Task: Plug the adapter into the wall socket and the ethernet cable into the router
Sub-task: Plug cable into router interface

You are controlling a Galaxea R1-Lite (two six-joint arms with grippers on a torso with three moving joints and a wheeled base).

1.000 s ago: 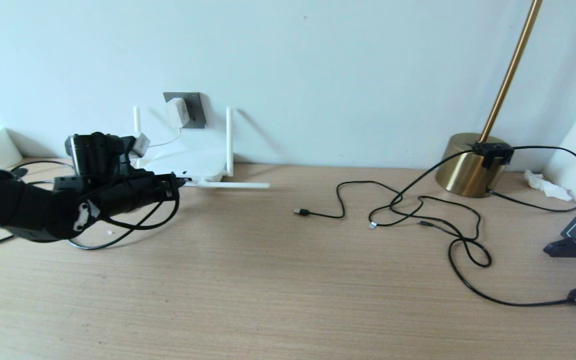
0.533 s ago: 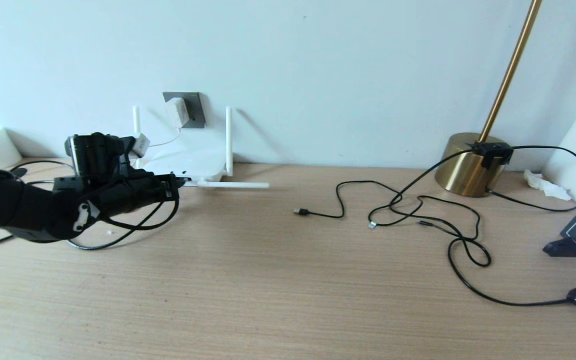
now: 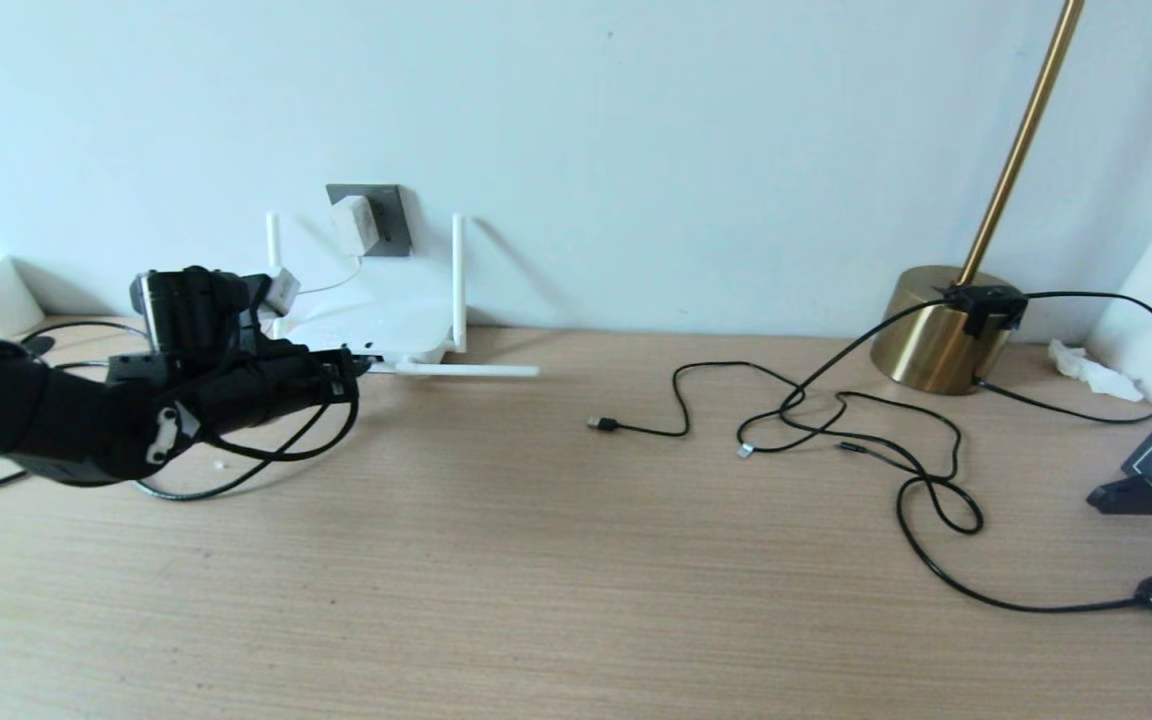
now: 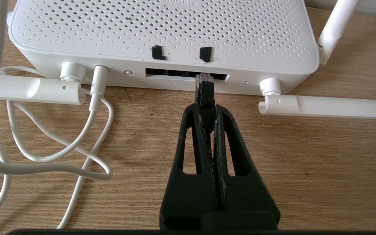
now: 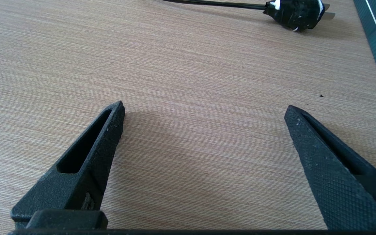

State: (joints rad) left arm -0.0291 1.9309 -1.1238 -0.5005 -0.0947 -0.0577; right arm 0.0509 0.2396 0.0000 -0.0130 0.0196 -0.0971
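Hidden and cropped parts

Left arm (image 3: 86, 420) covering near edge of router (image 3: 366, 325); ethernet cable (image 4: 206, 94) plug tip lost inside port; lamp pole (image 3: 1021, 140) cut off at top.

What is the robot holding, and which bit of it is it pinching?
The left gripper pinches the ethernet cable by the black sleeve just behind its clear plug, whose tip is at the router port. The right gripper is open and holds nothing.

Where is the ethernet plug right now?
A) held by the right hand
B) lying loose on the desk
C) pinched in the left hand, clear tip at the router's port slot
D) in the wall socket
C: the left hand is shut on the ethernet cable, its clear tip at the router port opening.
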